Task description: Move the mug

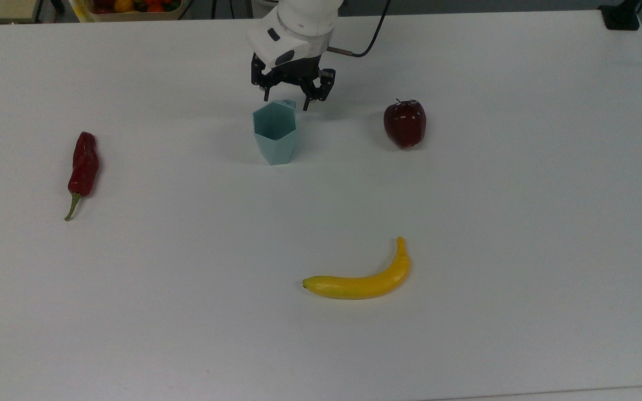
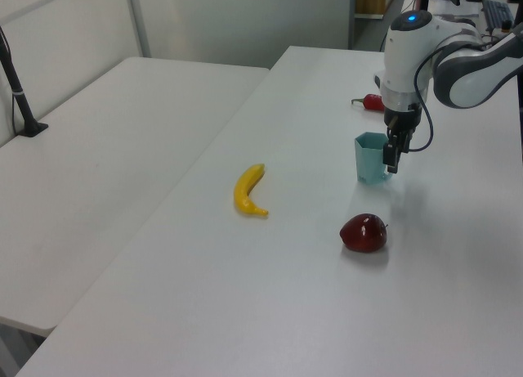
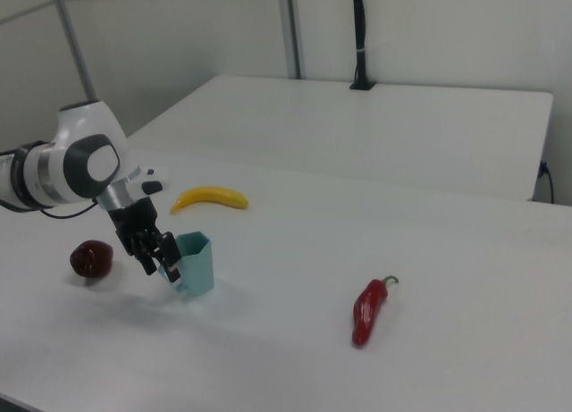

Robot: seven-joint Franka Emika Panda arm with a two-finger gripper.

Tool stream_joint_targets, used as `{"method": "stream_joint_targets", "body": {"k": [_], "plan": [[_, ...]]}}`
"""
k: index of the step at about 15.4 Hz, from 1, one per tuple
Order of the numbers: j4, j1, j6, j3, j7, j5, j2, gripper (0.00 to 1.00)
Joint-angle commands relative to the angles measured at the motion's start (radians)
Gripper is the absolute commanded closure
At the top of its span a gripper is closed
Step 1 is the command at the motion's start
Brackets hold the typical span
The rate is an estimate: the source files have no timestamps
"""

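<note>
The mug [image 3: 197,263] stands upright, fingers [image 3: 170,267] spread around its handle.
</note>
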Motion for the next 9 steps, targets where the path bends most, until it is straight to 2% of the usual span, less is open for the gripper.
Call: {"method": "stream_joint_targets", "body": {"k": [1, 3, 6, 9], "plan": [[0.132, 0.041, -0.206, -0.004, -0.073, -0.012, -0.018, 0.0], [0.242, 0.041, -0.322, -0.003, -0.162, 0.007, -0.017, 0.0], [0.365, 0.037, -0.413, -0.006, -0.183, 0.042, -0.028, 0.0], [0.484, 0.02, -0.497, -0.025, -0.225, 0.114, -0.029, 0.0]]}}
